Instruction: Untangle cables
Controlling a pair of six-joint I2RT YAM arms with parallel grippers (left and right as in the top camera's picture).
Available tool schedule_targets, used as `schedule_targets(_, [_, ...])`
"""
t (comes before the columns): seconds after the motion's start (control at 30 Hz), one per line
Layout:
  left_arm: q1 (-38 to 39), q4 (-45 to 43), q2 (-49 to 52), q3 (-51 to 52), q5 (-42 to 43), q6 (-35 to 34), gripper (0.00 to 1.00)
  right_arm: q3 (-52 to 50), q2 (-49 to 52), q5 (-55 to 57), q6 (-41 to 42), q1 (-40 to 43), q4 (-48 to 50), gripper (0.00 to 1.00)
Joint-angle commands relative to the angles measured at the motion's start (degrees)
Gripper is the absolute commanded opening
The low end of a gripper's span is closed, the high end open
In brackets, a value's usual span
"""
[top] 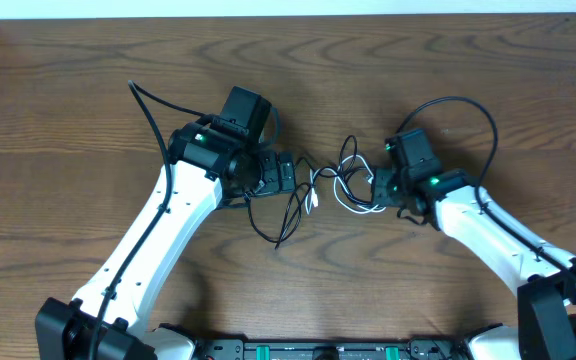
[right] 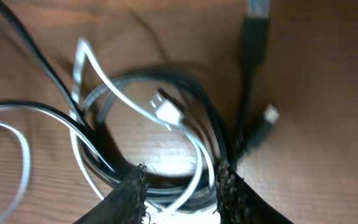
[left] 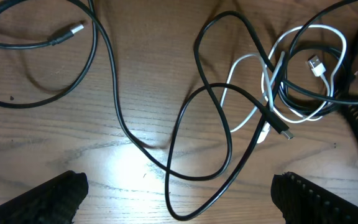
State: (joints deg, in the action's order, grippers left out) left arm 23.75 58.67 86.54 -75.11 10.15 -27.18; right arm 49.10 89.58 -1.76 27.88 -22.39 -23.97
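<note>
Mid-worktop, between the arms, the cables lie tangled, seemingly light and floppy, left tool gaping wide, right tool part-open astride the coil; I'd pinch near a plug.

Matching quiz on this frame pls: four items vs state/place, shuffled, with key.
Items
1. left hand
2. right hand
3. white cable
4. black plug end

States
A. fingers either side of the black coil
B. lying off by itself on the table
C. wide open, gripping nothing
D. threaded through the black coil

Pairs: 1-C, 2-A, 3-D, 4-B
</note>
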Motion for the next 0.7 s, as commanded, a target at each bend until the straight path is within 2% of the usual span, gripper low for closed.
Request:
schedule_targets(0.0, [0.1, 0.2, 0.0, -0.9, -0.6, 0.1, 1.00, 0.3, 0.5, -13.0, -8.5, 1.4, 2.0, 0.38])
schedule_targets(0.13, [0.1, 0.2, 0.0, -0.9, -0.6, 0.1, 1.00, 0.3, 1.4, -17.4, -12.7, 0.2, 1.3, 0.46])
schedule_targets(0.27, [0.1, 0.2, 0.0, -0.9, -0.6, 0.1, 1.00, 0.3, 3.5, -17.0, -18.1, -2.2, 1.1, 0.44])
schedule_targets(0.4, [0.1, 0.2, 0.0, -0.9, -0.6, 0.1, 1.00, 0.3, 6.8, -7.6, -20.6, -4.0, 3.0, 0.39])
schedule_targets(0.5, [0.1, 0.2, 0.0, -0.9, -0.6, 0.1, 1.00, 0.3, 10.2, -6.7, -23.9, -4.5, 5.0, 0.35])
schedule_targets(0.57, [0.1, 0.2, 0.0, -0.9, -0.6, 0.1, 1.00, 0.3, 11.9, -6.7, -23.9, -4.4, 5.6, 0.30])
schedule_targets(0.67, [0.1, 0.2, 0.0, -0.9, -0.6, 0.1, 1.00, 0.3, 13.0, -6.8, -23.6, -4.4, 5.8, 0.14])
